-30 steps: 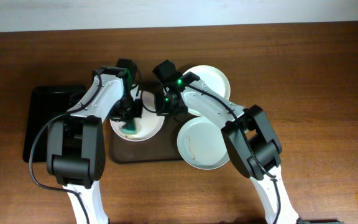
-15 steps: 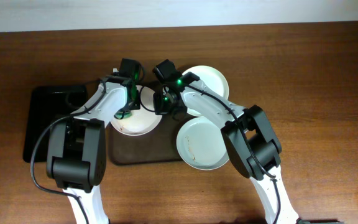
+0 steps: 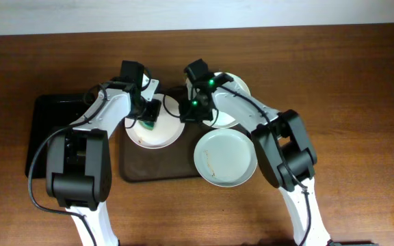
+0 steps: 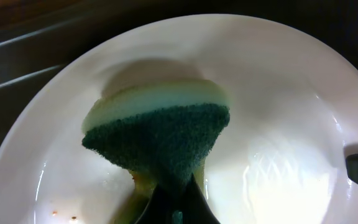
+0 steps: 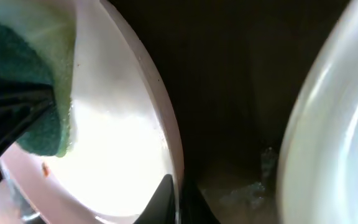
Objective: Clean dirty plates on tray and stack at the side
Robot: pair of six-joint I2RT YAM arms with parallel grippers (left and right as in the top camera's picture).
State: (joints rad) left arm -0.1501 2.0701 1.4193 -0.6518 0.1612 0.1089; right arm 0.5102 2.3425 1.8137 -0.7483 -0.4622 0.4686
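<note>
Brown tray [image 3: 135,167], seen from overhead: the plate [image 3: 157,137] being scrubbed sits on its upper left. A streaked second plate [image 3: 226,158] overhangs its right edge, and a third plate [image 3: 241,87] lies past its top right corner.

Left wrist: the left gripper [image 4: 176,202] is clamped on the sponge [image 4: 160,134], which presses on the plate. Crumbs [image 4: 55,212] show near the rim.

Right wrist: the right gripper [image 5: 178,193] is pinched on that plate's rim.

Judgement: first plate part-cleaned, nothing stacked yet.
</note>
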